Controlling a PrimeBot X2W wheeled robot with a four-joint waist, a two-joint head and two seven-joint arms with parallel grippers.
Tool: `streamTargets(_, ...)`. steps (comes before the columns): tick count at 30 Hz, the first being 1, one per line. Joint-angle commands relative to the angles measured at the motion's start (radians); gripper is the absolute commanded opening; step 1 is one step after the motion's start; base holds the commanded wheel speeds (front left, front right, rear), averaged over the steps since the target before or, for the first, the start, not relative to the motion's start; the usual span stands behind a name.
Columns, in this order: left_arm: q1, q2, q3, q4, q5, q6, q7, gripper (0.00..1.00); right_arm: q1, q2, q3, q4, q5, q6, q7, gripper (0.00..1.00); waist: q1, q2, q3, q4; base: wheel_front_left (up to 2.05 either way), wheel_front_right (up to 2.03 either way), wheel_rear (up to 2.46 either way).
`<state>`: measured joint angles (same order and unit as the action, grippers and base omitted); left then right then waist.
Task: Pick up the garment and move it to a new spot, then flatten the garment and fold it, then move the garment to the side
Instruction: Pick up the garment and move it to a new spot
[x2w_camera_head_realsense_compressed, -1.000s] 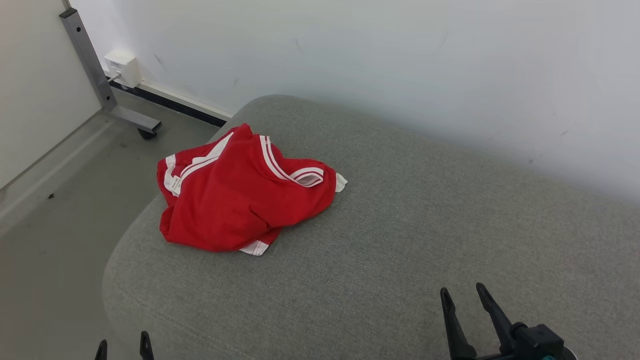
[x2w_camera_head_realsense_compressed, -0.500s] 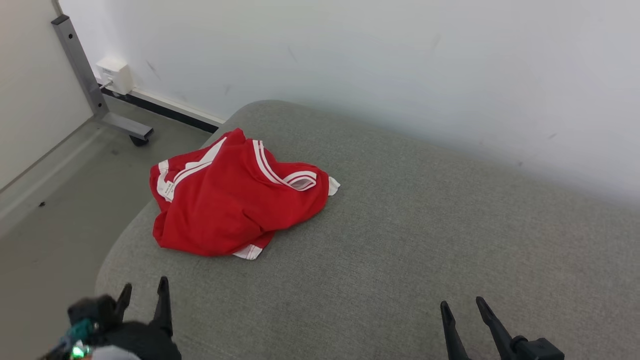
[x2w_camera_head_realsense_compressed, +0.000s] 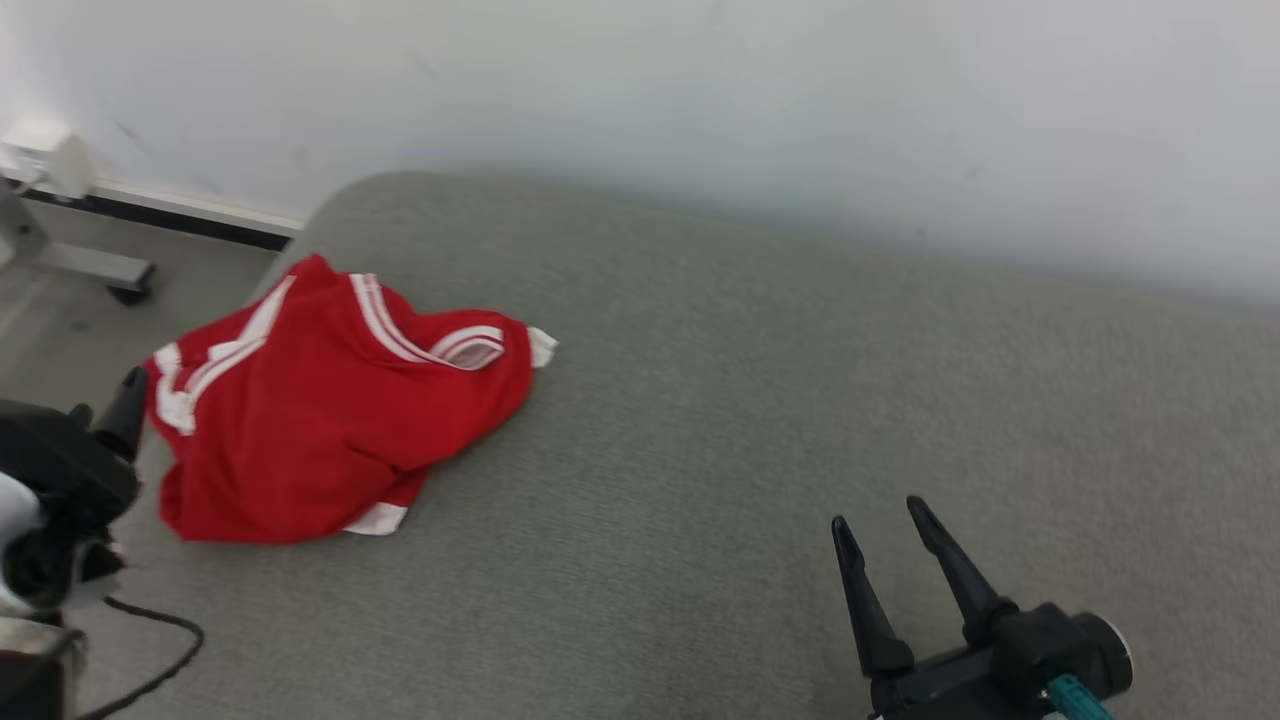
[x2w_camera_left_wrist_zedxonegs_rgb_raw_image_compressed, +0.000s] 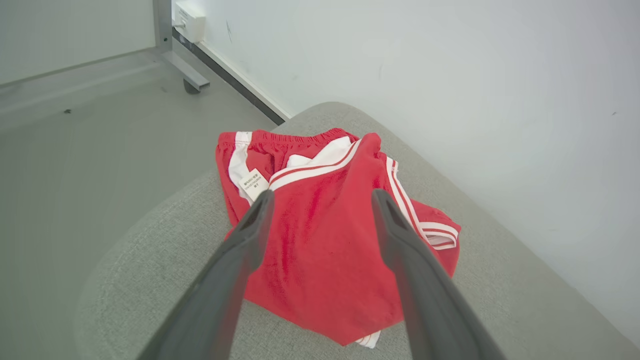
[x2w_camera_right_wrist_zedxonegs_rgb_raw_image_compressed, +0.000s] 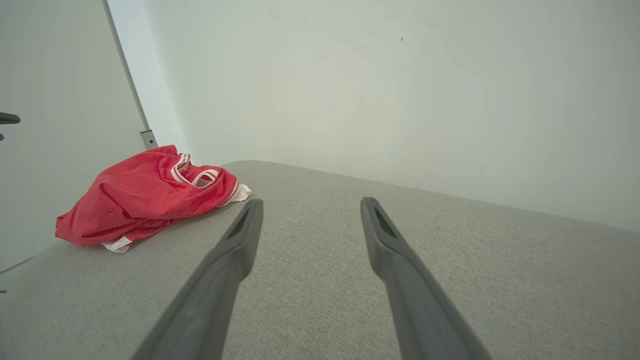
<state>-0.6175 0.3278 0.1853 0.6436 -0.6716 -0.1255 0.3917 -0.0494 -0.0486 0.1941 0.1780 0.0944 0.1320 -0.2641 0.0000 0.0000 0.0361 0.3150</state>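
Garment (x2w_camera_head_realsense_compressed: 330, 430) bunched; left jaws spread just beside.

Red garment (x2w_camera_head_realsense_compressed: 320, 430) w/ white stripes; grey cushion (x2w_camera_head_realsense_compressed: 750, 450); white wall (x2w_camera_head_realsense_compressed: 700, 100); dark end effectors.

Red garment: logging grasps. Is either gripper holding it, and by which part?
Nothing is held; left gripper and right gripper stand open, neither closed on the red garment.

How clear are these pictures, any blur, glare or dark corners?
Head view: soft all over, smeared most at the left gripper; garment edges fuzzy. Left wrist view: garment crisp, near fingers blurred. Right wrist view: cushion weave sharp, wall brightest mid-frame. Light even in all three, shadows faint, no glare.
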Motion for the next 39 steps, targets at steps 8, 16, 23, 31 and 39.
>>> streamTargets(8, -0.061, 0.113, 0.073, -0.113, -0.099, 0.117, 0.287, 1.0, -0.074, -0.002, -0.012, -0.053, 0.005, -0.002, 0.0, 1.0, 0.0, 0.0, 0.342, -0.291, 0.0, 0.0, 0.0)
streamTargets(16, -0.003, 0.176, 0.061, -0.213, -0.069, 0.214, 0.438, 1.0, -0.101, -0.002, 0.005, -0.065, 0.037, -0.002, 0.0, 1.0, 0.0, 0.0, 0.381, -0.311, 0.0, 0.0, 0.0)
streamTargets(23, 0.064, 0.205, 0.035, -0.281, -0.006, 0.26, 0.455, 1.0, -0.12, -0.002, 0.002, -0.061, 0.049, -0.002, 0.0, 1.0, 0.0, 0.0, 0.39, -0.311, 0.0, 0.0, 0.0)
streamTargets(31, 0.114, 0.257, 0.019, -0.261, 0.035, 0.257, 0.448, 0.0, -0.114, -0.002, 0.011, -0.039, 0.077, -0.002, 0.0, 1.0, 0.0, 0.0, 0.342, -0.3, 0.0, 0.0, 0.0)
streamTargets(39, 0.078, 0.263, 0.03, -0.341, 0.017, 0.231, 0.404, 0.0, -0.084, -0.002, 0.022, -0.017, 0.113, -0.002, -0.001, 1.0, 0.0, 0.0, 0.225, -0.275, 0.0, 0.0, 0.0)
